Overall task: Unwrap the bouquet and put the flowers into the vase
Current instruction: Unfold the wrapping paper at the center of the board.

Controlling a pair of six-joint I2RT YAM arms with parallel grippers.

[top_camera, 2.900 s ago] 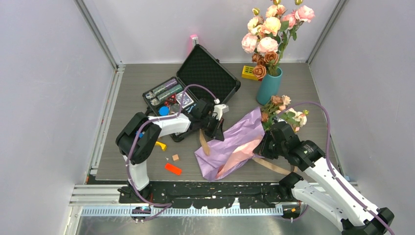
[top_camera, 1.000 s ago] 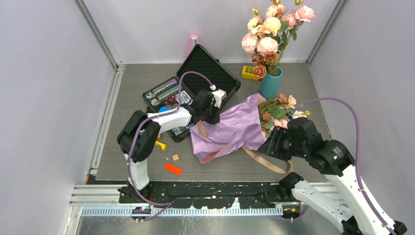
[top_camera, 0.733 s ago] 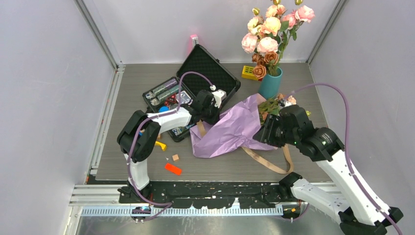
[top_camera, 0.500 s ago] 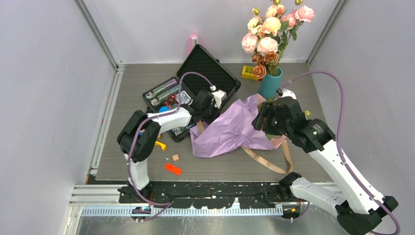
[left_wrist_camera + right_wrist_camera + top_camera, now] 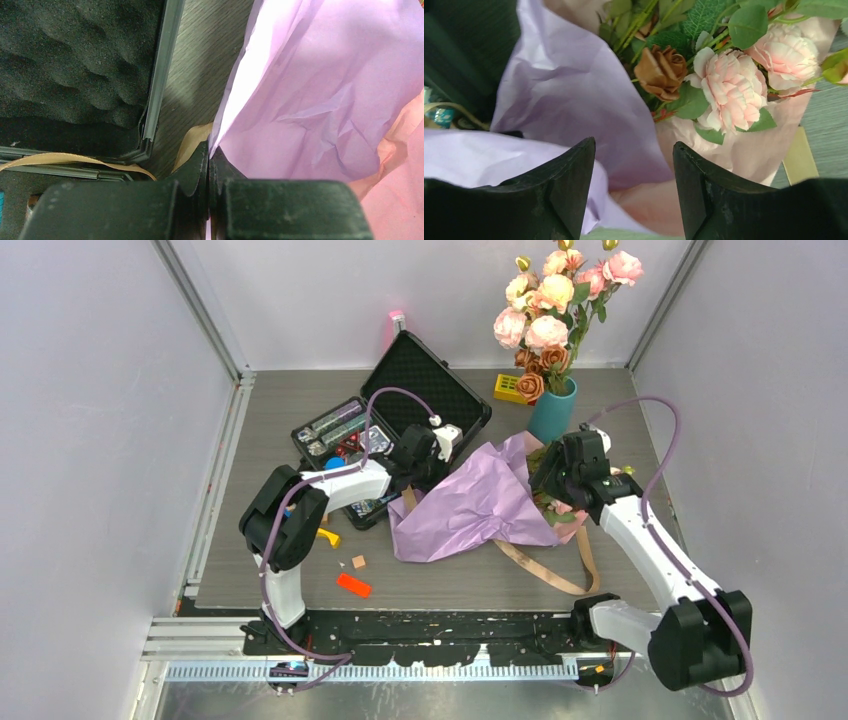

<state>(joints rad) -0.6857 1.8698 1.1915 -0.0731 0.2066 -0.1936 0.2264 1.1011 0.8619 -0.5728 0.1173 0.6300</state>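
Pinching one edge of the bouquet [image 5: 470,510], the left gripper [image 5: 208,156] has its jaws pressed together on the crinkled lilac paper, which rises from between the fingertips and spreads away ahead and to the right of them; just left of the jaws a piece of tan ribbon [image 5: 192,142] lies on the grey table [image 5: 200,65]; farther left sits the foam lining of an open black case [image 5: 65,65]; pink lining paper shows low on the right of the jaws. The right gripper [image 5: 631,147] stands over the bouquet's other end with its jaws apart and nothing gripped between them; straight beyond the gap lie folds of lilac and pink paper; ahead of the right-hand finger lie the flowers [image 5: 729,90], pale pink roses, a small brown one and green leaves, resting in the spread wrapping on the table; past both grippers the teal vase [image 5: 550,415] stands upright near the back of the table, just beyond the flowers, holding a bigger bunch of roses [image 5: 550,300].
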